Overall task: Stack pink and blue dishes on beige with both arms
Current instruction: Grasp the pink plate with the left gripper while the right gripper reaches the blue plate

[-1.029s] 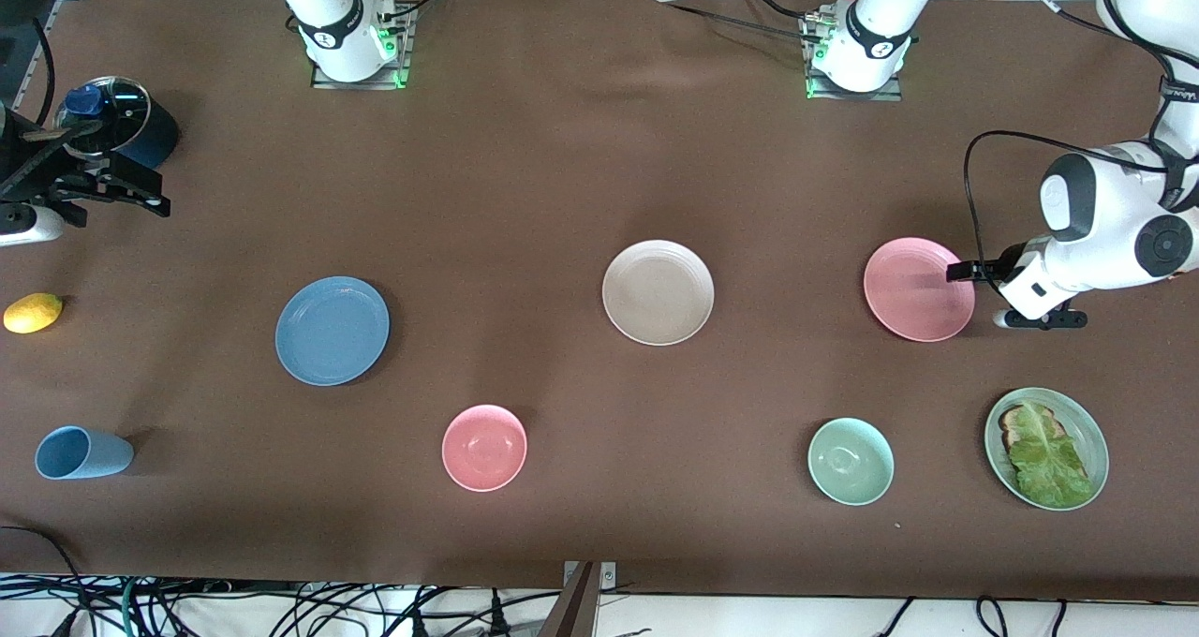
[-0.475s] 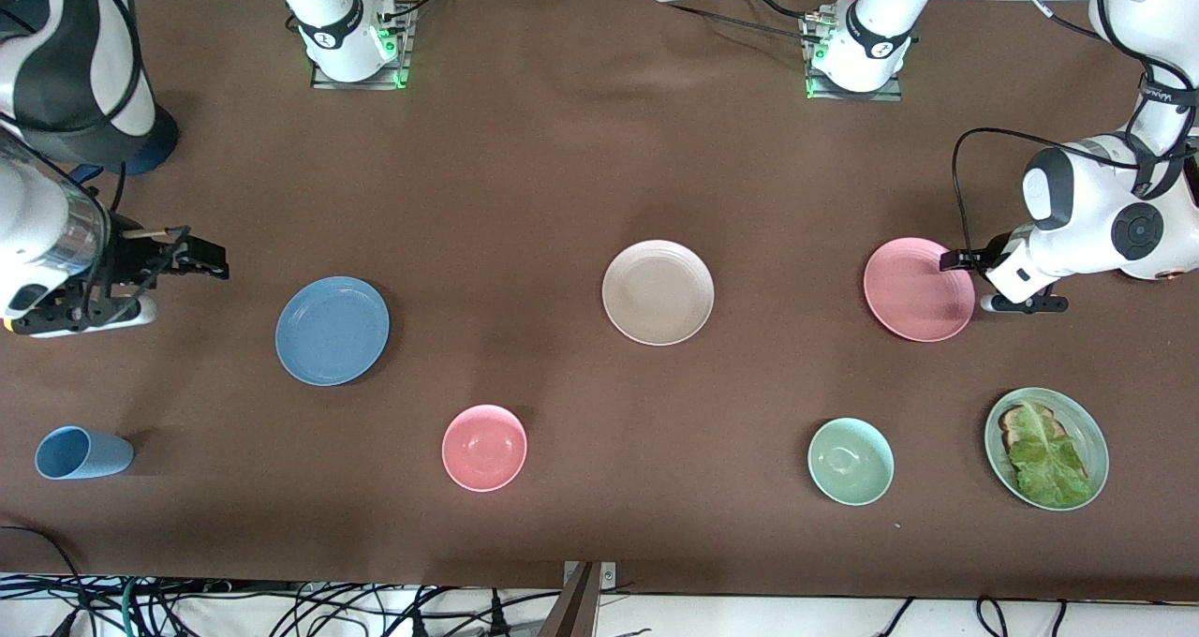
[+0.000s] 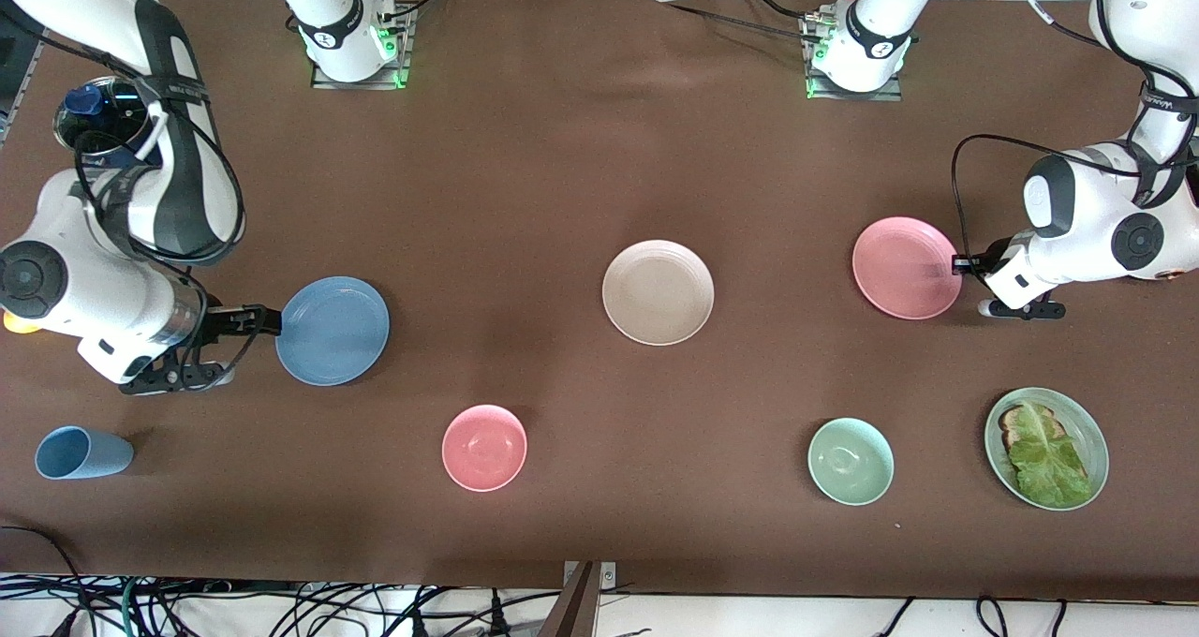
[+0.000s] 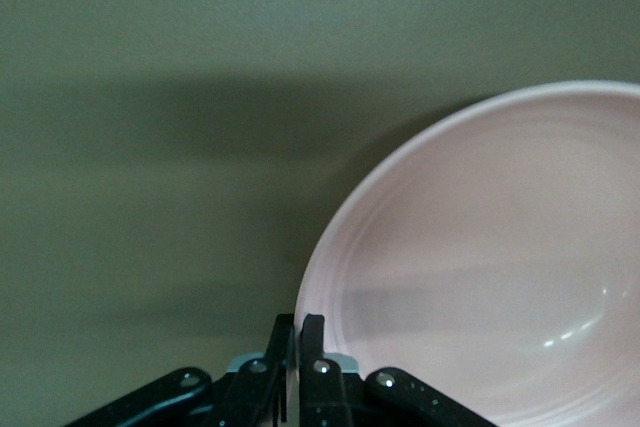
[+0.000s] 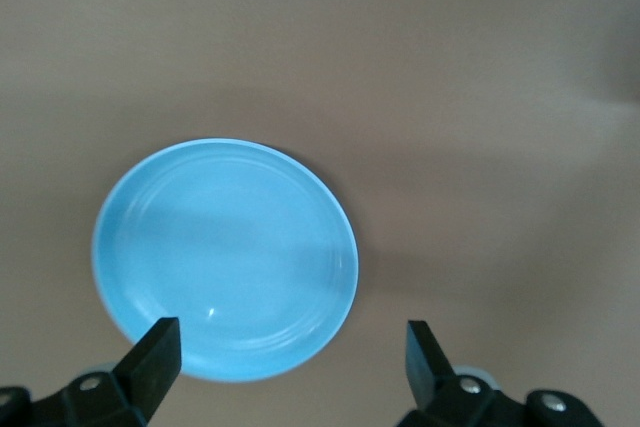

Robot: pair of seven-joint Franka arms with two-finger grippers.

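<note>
Right now I am pinching the pink plate (image 3: pixel 905 268) with my left gripper (image 3: pixel 957 264); its fingers are closing tight on the rim at the side facing the left arm's end of the table (image 3: pixel 599 169), and in the left wrist view the rim (image 4: pixel 300 317) is running between them. That plate is sitting near that end of the brown table, and the beige plate (image 3: pixel 658 292) is lying at about mid-table, well apart from it toward the right arm's end. So I am judging that the carry runs along the table's length, away from my wrist, plate leading.

My right gripper (image 3: pixel 265 319) is coming down wide open beside the blue plate (image 3: pixel 333 330), at the edge facing the right arm's end; its fingers (image 5: pixel 155 352) are still well above the rim. The blue plate is lying nearer the right arm's end, and the beige plate is lying between the two. The pink plate is looking nearer to it than the blue one, so I am expecting the stacking order to matter.
</note>
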